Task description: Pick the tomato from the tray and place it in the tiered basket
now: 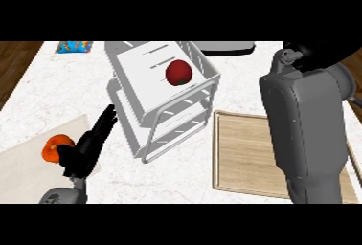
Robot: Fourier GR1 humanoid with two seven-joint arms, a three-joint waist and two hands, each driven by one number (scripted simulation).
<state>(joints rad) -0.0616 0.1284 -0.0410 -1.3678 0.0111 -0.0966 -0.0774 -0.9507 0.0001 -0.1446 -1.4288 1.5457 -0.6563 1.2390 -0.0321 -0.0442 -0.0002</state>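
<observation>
One tomato (pixel 179 72) sits in one white tiered basket (pixel 131 103) at twelve o'clock, and one wooden tray (pixel 244 155) lies at four o'clock. One orange object (pixel 53 148) shows at nine o'clock, one blue packet (pixel 75 46) at eleven. Two black hands are visible.

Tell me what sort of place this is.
Most likely a kitchen counter: a pale marbled counter top carries a white tiered basket with a tomato in its top tier, and a wooden tray lies beside it.

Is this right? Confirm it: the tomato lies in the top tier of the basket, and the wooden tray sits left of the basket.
Not quite. The tomato does lie in the top tier of the basket, but the head view shows the wooden tray right of the basket, not left.
</observation>
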